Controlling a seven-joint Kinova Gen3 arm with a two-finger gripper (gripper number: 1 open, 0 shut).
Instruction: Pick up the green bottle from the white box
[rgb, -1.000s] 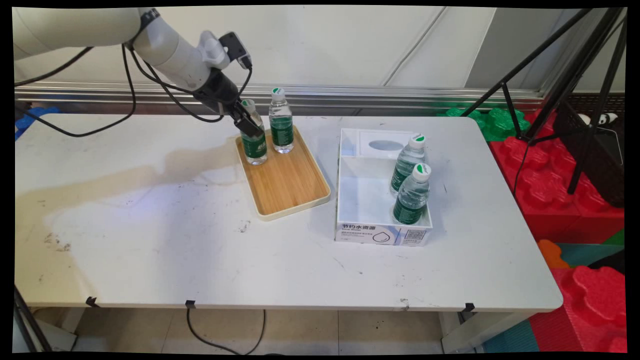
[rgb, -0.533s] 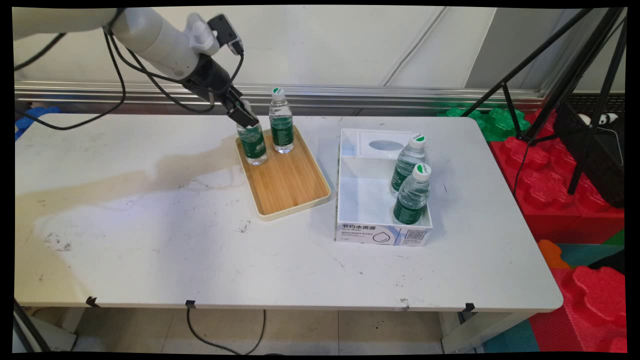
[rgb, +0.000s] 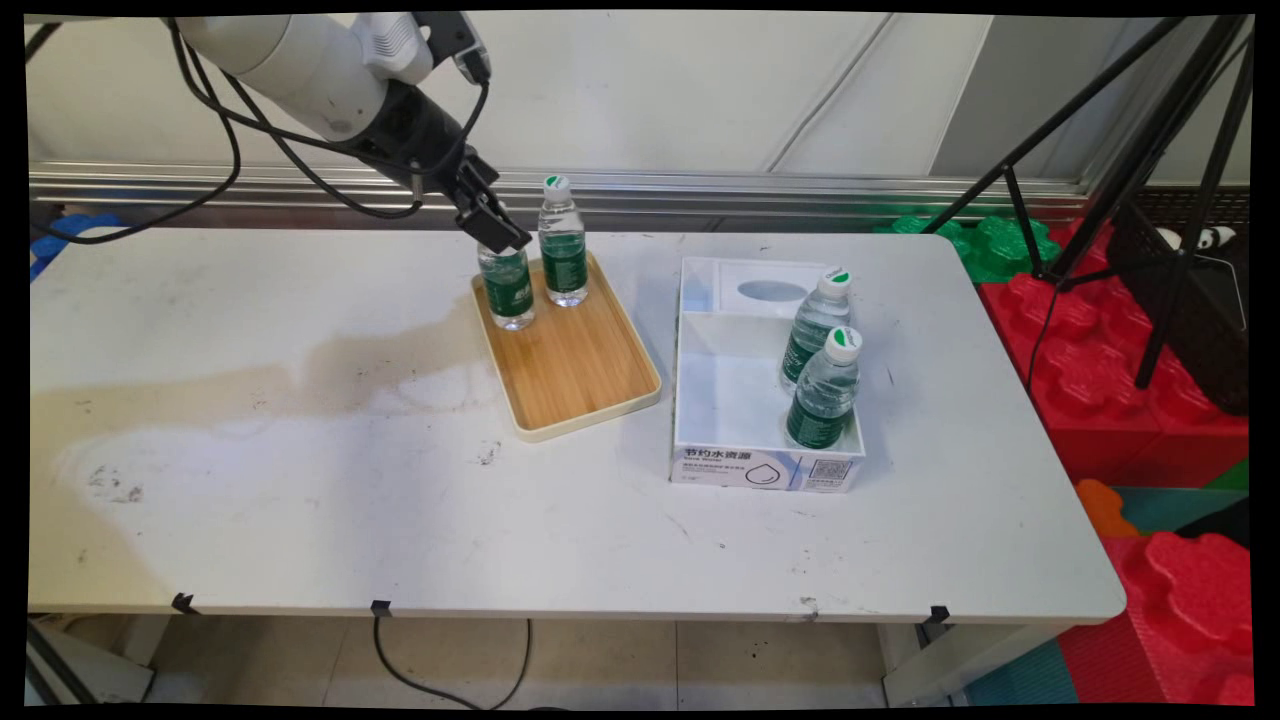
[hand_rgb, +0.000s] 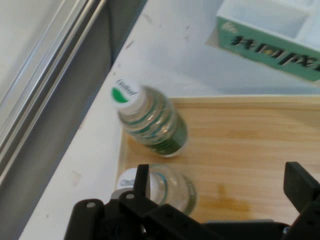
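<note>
Fingers apart, gripper just above near water bottle, not clamped. 2 bottles upright on bamboo tray, 2 more in white box on bench.

Near bottle's cap and neck hidden behind gripper in main view; hand view shows its lower body, with gripper finger covering part of the bottle.

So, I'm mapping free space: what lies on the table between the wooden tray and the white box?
Nothing: the main view shows only a bare strip of white table between the wooden tray and the white box.
</note>
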